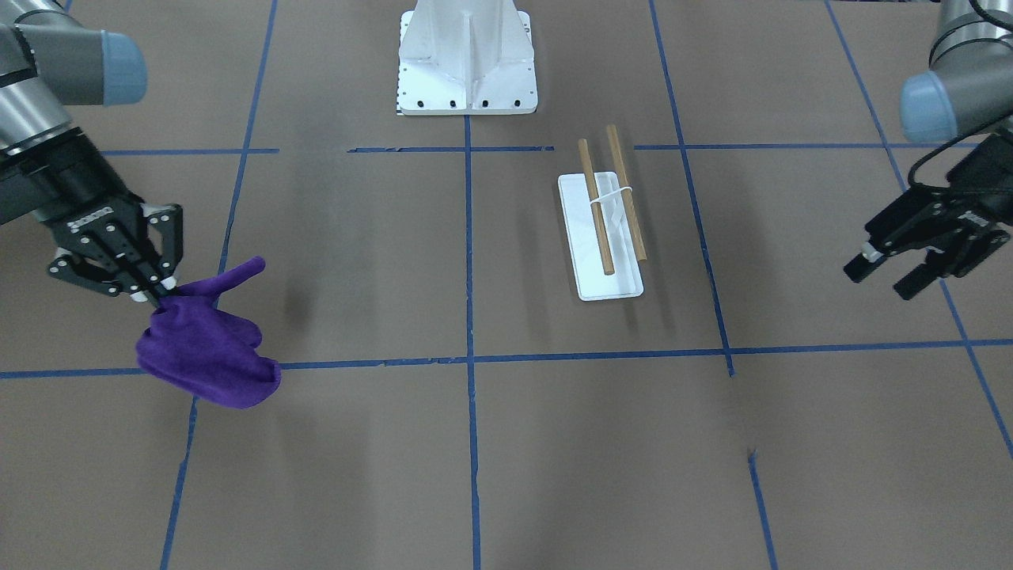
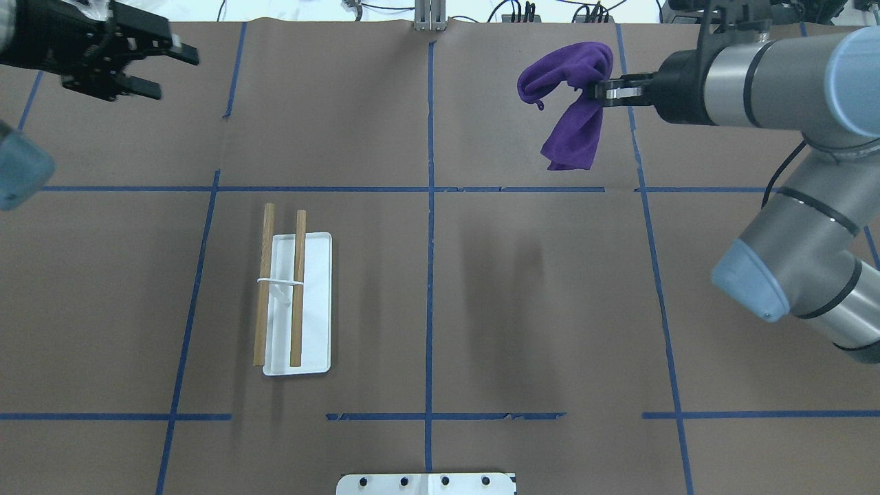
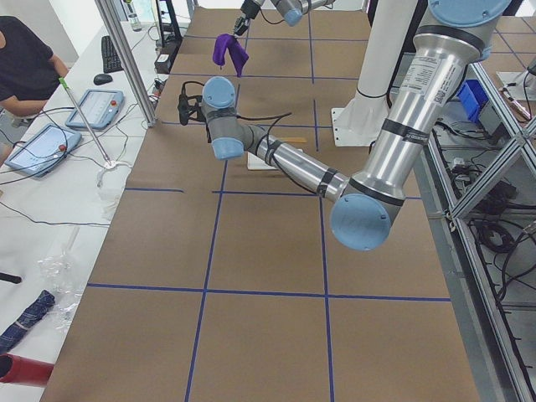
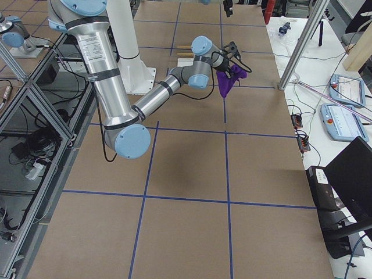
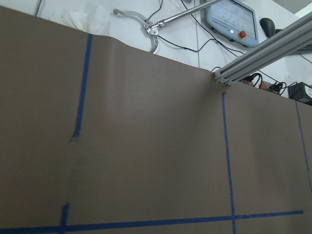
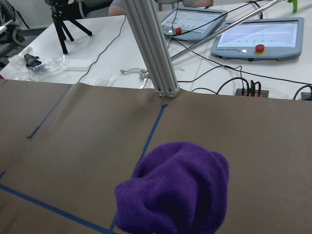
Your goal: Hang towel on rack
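Note:
The towel (image 2: 574, 103) is purple and crumpled, and hangs in the air over the far right part of the table. My right gripper (image 2: 598, 89) is shut on the towel's upper fold; it also shows in the front view (image 1: 162, 294) with the towel (image 1: 206, 340) below it. The right wrist view shows the towel (image 6: 175, 190) close up. The rack (image 2: 298, 289) stands left of centre: a flat white tray base with two parallel wooden rods joined by a white bracket, nothing on it. It also shows in the front view (image 1: 595, 210). My left gripper (image 2: 175, 75) is open and empty at the far left, above the table.
The large white bolted pedestal (image 1: 467, 63) stands at the robot's side of the table, in the middle. Blue tape lines cross the brown table cover (image 2: 481, 289). An aluminium post (image 6: 151, 48), cables and operator tablets stand beyond the far edge.

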